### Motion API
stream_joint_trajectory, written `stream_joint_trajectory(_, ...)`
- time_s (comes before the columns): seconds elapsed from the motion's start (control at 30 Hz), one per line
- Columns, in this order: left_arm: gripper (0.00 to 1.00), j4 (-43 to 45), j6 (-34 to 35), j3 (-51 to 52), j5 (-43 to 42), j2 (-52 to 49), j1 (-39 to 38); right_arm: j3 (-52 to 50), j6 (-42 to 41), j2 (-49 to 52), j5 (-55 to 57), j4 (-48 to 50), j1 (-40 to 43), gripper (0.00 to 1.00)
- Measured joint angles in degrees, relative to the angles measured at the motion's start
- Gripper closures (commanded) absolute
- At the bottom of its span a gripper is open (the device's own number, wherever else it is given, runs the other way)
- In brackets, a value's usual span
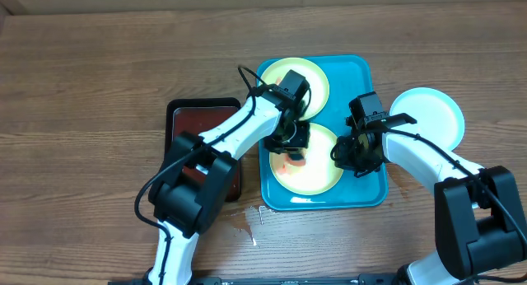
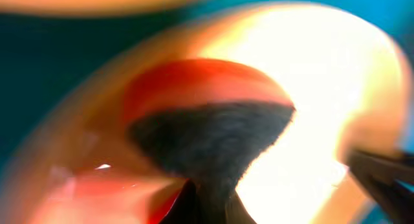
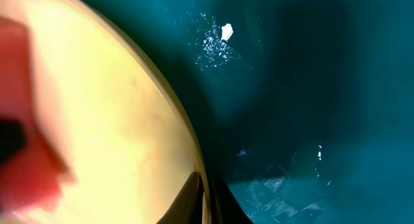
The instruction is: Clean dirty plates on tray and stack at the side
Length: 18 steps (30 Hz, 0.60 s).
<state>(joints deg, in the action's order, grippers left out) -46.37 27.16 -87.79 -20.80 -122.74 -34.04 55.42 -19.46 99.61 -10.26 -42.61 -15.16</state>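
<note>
The turquoise tray (image 1: 359,69) holds two yellow-green plates, a far one (image 1: 311,76) and a near one (image 1: 319,176). The light blue plate (image 1: 428,117) lies on the table to the tray's right. My left gripper (image 1: 290,145) is over the near plate, shut on a red and dark grey sponge (image 1: 293,160), which fills the blurred left wrist view (image 2: 207,114) against the plate (image 2: 323,68). My right gripper (image 1: 354,153) is shut on the near plate's right rim. In the right wrist view its fingers (image 3: 206,198) pinch that rim (image 3: 103,114) above the tray floor (image 3: 297,88).
A smaller black tray with a dark red inside (image 1: 198,124) lies left of the turquoise tray, under my left arm. Small pale specks (image 1: 260,214) lie on the wooden table by the turquoise tray's near left corner.
</note>
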Motion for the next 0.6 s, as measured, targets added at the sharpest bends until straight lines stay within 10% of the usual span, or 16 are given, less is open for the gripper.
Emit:
stream_joint_trajectory(0.27,0.96,-3.91,-0.59,-0.02,-8.13,-0.68,-1.88,0.02,0.0,0.0,-0.02,0.0,0.02,0.95)
stream_joint_trajectory(0.6,0.96,-14.75,1.38,-1.66,6.64,-0.68,0.15,0.02,-0.02,0.0,-0.04,0.02,0.02,0.95)
